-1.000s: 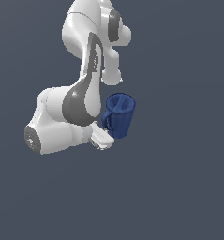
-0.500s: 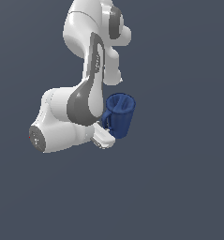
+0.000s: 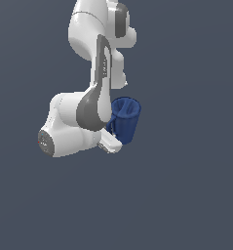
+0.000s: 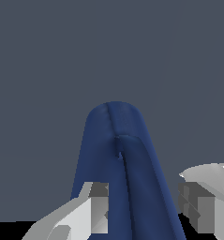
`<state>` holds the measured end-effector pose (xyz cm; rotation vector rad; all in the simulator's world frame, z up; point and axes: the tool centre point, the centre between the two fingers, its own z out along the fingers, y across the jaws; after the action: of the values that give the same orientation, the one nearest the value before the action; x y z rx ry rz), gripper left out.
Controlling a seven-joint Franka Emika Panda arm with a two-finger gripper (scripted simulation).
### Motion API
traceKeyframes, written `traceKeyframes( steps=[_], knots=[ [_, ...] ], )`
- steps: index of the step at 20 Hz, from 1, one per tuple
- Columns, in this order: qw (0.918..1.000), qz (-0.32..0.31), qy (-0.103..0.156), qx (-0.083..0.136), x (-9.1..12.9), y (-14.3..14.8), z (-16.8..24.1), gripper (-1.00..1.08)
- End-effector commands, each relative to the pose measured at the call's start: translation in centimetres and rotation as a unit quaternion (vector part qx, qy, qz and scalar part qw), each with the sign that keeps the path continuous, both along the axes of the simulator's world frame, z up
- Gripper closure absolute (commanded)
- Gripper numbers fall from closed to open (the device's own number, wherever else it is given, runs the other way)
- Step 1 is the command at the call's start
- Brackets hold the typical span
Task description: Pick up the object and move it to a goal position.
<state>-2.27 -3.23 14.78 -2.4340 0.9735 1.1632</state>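
Note:
The dark blue mug [image 3: 126, 120] stands upright on the floor beside the white arm, with its open mouth facing up. My gripper [image 3: 115, 140] is partly hidden behind the mug. Only a white part of it shows under the mug. In the wrist view the mug [image 4: 118, 159] stands between my two grey fingertips [image 4: 98, 206], with a raised ridge running along its side. My gripper [image 4: 146, 208] is open at the mug, one finger on each side of its handle.
The white and grey arm [image 3: 81, 122] fills the middle of the exterior view, just to the left of the mug. Everything around it is plain dark grey background, and no table, goal mark or other object shows.
The mug stays at almost the same spot. The arm's lower white link has shifted slightly toward the exterior view's right.

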Motion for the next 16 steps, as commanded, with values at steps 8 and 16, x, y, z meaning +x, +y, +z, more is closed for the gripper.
traceKeyframes(
  steps=[8, 16],
  knots=[
    [1.0000, 0.000, 0.000, 0.000, -0.05, 0.03, -0.05, 1.08],
    [0.9999, 0.002, -0.013, 0.001, 0.29, -0.20, 0.18, 1.08]
  ],
)
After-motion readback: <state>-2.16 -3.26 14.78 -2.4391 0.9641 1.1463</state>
